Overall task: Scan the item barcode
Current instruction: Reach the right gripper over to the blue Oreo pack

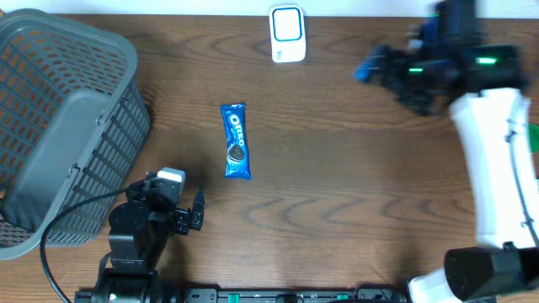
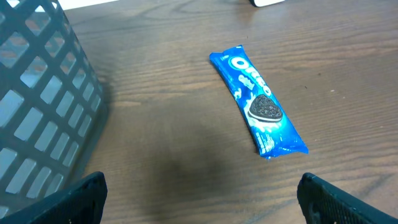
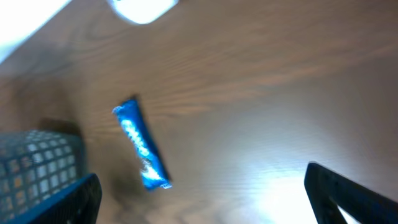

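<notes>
In the right wrist view, Oreo pack (image 3: 141, 146) blurred, unreadable; left hand (image 2: 200, 196), right hand (image 3: 202, 190) released.

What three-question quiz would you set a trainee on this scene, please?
1. True or false: the Oreo pack lies inside the grey basket.
2. What shows on the pack's upper face? A. logo and cookie picture B. barcode C. blank white
3. Fill in: the left fingers and right fingers are both ____.
Key: 1 false; 2 A; 3 open.
</notes>
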`<state>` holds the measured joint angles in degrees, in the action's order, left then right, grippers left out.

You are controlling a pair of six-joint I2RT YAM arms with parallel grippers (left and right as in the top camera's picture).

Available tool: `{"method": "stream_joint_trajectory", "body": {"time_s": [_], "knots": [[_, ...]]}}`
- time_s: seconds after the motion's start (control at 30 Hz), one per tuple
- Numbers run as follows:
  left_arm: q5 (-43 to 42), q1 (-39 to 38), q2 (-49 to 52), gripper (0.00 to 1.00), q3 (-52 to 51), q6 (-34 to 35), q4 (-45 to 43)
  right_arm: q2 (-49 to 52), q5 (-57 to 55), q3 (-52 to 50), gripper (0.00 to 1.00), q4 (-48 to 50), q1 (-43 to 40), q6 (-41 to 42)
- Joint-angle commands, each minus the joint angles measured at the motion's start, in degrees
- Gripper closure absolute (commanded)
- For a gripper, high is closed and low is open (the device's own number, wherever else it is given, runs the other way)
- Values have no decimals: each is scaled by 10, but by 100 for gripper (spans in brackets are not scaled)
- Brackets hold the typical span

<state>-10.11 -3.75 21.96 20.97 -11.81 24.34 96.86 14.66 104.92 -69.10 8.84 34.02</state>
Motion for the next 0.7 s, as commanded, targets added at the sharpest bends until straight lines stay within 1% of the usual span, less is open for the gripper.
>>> {"method": "stream_joint_trajectory", "body": {"time_s": [0.0,0.03,0.13,0.3,0.47,0.67], "knots": [[3,2,-3,2,-2,5,1,20,7,-36,1,69,98,47],[3,2,-3,2,-2,5,1,32,-24,-46,1,105,146,47],[3,2,-3,2,-2,5,1,55,-85,-50,1,135,209,50],[3,2,-3,2,-2,5,1,99,-114,-50,1,181,279,49],[3,2,-3,2,-2,5,5,165,-161,-50,1,201,304,49],[3,2,-3,2,-2,5,18,242,-155,-50,1,224,304,49]]}}
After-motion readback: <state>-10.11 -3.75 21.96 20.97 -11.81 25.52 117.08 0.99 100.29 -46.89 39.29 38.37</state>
